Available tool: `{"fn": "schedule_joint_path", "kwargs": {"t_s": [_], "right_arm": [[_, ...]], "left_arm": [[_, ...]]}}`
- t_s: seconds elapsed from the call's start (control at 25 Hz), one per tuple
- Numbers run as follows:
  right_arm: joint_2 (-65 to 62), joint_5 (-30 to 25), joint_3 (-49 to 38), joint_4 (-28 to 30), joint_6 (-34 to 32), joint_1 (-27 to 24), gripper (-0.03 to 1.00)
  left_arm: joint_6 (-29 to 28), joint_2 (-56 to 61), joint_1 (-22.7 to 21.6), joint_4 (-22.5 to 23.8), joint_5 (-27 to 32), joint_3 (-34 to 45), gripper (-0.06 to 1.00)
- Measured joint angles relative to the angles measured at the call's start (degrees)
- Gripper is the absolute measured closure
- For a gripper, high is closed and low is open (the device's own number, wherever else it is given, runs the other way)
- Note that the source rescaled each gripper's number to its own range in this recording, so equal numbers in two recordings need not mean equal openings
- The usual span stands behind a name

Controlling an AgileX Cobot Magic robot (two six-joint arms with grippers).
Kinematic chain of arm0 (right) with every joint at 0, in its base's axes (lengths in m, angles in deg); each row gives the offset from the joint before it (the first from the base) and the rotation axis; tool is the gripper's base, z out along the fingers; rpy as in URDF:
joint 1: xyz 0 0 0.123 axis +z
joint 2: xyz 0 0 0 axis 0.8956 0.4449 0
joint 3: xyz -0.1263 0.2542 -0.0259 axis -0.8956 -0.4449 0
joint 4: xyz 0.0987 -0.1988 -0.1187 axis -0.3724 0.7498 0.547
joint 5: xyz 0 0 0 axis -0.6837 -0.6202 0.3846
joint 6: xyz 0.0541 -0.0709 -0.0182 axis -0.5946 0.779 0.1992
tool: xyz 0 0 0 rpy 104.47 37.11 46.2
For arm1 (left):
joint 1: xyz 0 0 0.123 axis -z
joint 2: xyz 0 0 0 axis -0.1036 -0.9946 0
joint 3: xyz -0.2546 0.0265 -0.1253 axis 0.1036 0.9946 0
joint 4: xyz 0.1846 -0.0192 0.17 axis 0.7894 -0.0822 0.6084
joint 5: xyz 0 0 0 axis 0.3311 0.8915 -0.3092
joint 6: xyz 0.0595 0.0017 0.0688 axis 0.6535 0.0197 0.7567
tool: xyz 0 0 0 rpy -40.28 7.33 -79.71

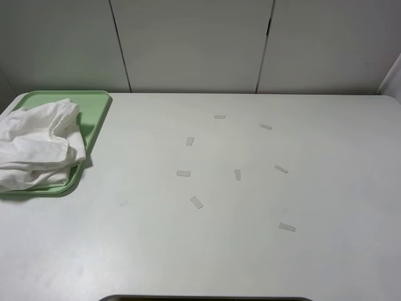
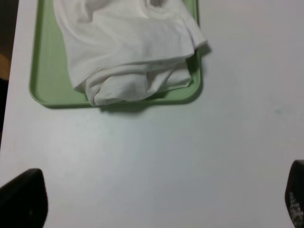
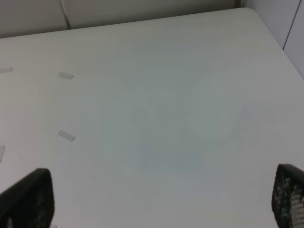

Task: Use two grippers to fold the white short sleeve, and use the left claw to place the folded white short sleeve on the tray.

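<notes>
On the far left of the surface (image 1: 219, 251) we see the white short sleeve (image 1: 37, 147) bundled on the tray (image 1: 94, 106), both tools (image 2: 156, 204) (image 3: 161, 199) spread and empty, so little seems left.

Even, diffuse overhead light; no glare. White table (image 1: 207, 251) reads flat, slightly bluish in the wrist views. Soft narrow shadow under the tray (image 2: 42, 92) edge and shirt (image 2: 128, 52) folds. Wrist views soft; black fingertips (image 3: 28, 199) blurred at frame corners.

White shirt (image 1: 34, 147) – light-green tray (image 1: 94, 116) – plain white table (image 1: 250, 251).
</notes>
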Motion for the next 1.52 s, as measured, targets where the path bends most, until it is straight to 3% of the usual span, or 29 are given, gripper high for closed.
{"fn": "schedule_joint_path", "kwargs": {"t_s": [0.48,0.64,0.68,0.88,1.52], "right_arm": [[0.0,0.0,0.0,0.0,0.0,0.0,-0.03],[0.0,0.0,0.0,0.0,0.0,0.0,-0.03],[0.0,0.0,0.0,0.0,0.0,0.0,-0.03],[0.0,0.0,0.0,0.0,0.0,0.0,-0.03],[0.0,0.0,0.0,0.0,0.0,0.0,-0.03]], "left_arm": [[-0.7,13.2,1.4,-0.7,0.0,7.5,-0.06],[-2.9,19.0,5.7,-0.5,-1.5,14.0,-0.06],[-3.3,22.6,8.5,0.6,-5.0,17.8,-0.06],[-5.4,27.6,9.7,1.7,-7.1,22.6,-0.06],[-6.5,34.1,9.7,1.8,-6.7,23.4,-0.06]]}}
